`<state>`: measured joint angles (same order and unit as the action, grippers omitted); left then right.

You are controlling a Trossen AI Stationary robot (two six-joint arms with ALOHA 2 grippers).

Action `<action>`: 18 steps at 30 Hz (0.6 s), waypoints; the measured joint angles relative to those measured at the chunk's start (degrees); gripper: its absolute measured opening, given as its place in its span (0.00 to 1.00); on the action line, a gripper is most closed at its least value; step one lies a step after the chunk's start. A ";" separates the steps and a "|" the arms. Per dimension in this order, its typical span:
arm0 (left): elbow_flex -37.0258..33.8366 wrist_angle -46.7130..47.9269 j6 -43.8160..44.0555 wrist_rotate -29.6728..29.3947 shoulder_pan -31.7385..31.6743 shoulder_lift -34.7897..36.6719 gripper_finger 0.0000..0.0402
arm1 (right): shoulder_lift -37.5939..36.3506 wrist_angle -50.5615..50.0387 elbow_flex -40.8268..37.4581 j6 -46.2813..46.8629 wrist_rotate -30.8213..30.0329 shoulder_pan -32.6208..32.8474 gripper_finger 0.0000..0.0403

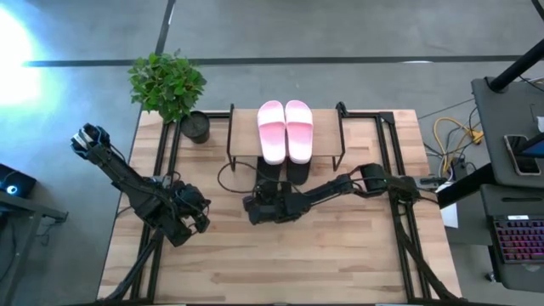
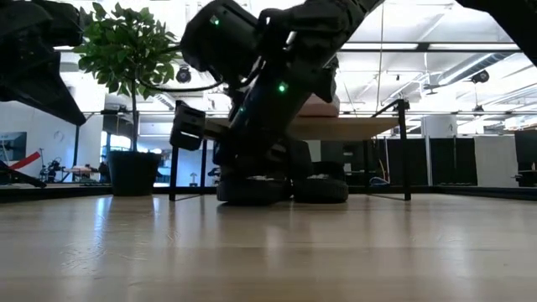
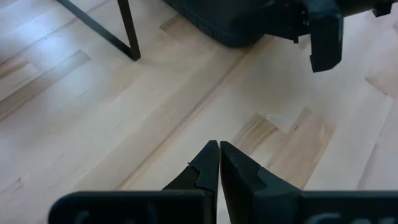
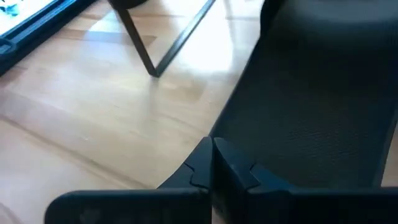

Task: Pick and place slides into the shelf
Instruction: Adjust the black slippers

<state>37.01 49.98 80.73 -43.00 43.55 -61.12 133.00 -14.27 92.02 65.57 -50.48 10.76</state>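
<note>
Reaching low before the shelf (image 1: 242, 157), the right pincer (image 4: 211, 155) was closed, gripping nothing, tips at a black slide (image 4: 323, 106). The pink slides (image 1: 285, 129) lay on top, black ones beneath. The left pincer (image 3: 219, 155) hovered closed, empty, above the table (image 1: 340, 255).

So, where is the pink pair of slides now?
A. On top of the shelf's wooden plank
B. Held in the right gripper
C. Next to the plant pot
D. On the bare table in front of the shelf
A: in the high view the pink slides lie side by side on the plank of the shelf, while the right gripper is shut and holds nothing pink.
</note>
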 joint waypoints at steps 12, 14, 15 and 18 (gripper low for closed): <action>-0.02 -0.28 0.04 0.52 0.00 0.02 0.00 | -1.10 -0.54 0.44 -0.30 -2.67 -1.09 0.02; -0.02 -0.26 0.04 0.55 0.00 0.00 0.00 | -2.46 -0.53 0.44 -1.36 -4.66 -0.73 0.02; -0.02 -0.26 0.04 0.55 0.00 0.00 0.00 | -3.25 -0.48 0.44 -2.29 -5.73 -0.49 0.02; -0.02 -0.22 -0.02 0.55 0.00 0.00 0.00 | -5.93 -0.47 0.46 -6.65 -6.77 0.47 0.02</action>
<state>36.99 49.76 80.71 -42.46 43.55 -61.12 127.07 -14.74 92.49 58.92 -57.25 11.23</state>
